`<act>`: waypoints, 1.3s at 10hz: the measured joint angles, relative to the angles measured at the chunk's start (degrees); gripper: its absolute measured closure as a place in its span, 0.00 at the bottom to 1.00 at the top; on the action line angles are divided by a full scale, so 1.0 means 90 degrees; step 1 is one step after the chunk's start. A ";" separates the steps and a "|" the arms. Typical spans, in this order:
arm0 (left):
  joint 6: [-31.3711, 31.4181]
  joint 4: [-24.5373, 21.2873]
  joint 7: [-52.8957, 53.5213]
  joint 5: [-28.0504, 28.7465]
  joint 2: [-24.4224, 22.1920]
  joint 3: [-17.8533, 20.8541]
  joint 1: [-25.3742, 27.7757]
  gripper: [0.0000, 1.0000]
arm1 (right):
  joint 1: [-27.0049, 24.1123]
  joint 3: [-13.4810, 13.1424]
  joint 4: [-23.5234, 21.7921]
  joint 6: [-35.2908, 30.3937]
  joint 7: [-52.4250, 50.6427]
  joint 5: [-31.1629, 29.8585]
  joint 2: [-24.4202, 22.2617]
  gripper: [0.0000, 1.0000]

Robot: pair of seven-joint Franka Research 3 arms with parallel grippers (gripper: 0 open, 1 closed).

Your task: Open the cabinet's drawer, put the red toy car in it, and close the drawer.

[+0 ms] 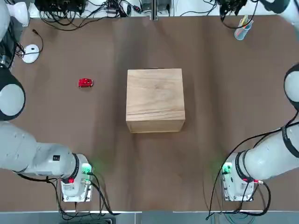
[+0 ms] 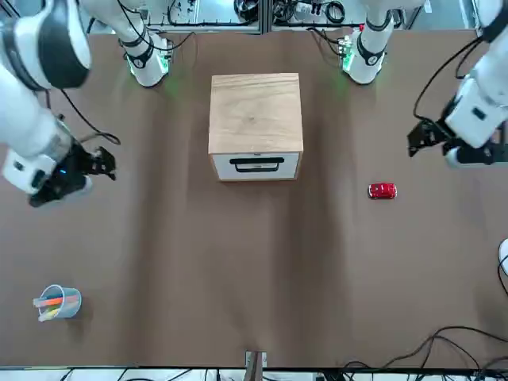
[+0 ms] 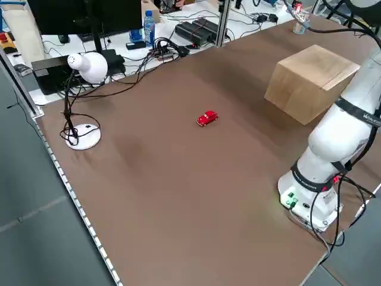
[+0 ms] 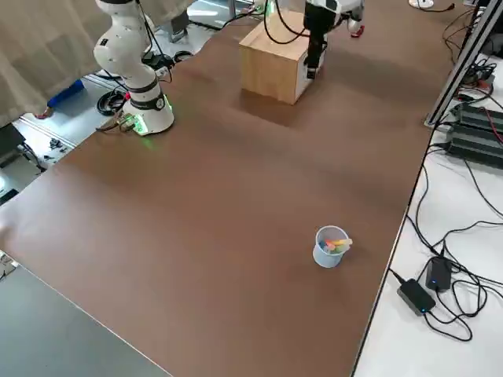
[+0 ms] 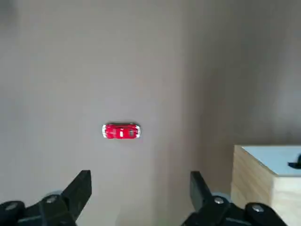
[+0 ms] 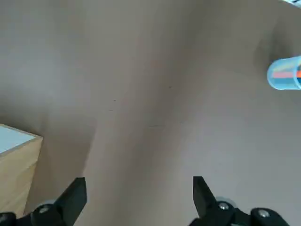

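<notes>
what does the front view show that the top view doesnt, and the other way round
Only the front view shows the drawer, shut in the cabinet face with its dark handle, and both open hands: left hand, right hand, raised off to the sides. Only the top view shows the whole white round stand base. Both show the cabinet, the red toy car and the blue cup.

Inside of the closed drawer [image 2: 256, 165] out of sight, cabinet [image 5: 269, 176] cut off at the wrist picture's edge, white round stand base half cropped, cup [image 2: 58, 303] contents too small to identify
</notes>
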 joint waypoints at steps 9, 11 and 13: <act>0.0108 -0.0216 -0.2153 0.0002 0.0932 -0.2435 -0.0087 0.99 | 0.0760 0.0074 0.0983 0.0142 -0.0957 0.1440 0.1870 0.00; 0.0523 -0.0244 -0.2602 0.0002 0.1389 -0.2743 -0.0190 0.99 | 0.0760 0.0064 0.1036 0.0234 -0.0967 0.1737 0.2150 0.00; 0.0900 -0.0259 -0.2909 0.0002 0.1825 -0.2926 -0.0323 0.99 | 0.0854 0.0083 0.1048 0.0442 -0.1021 0.2013 0.2467 0.00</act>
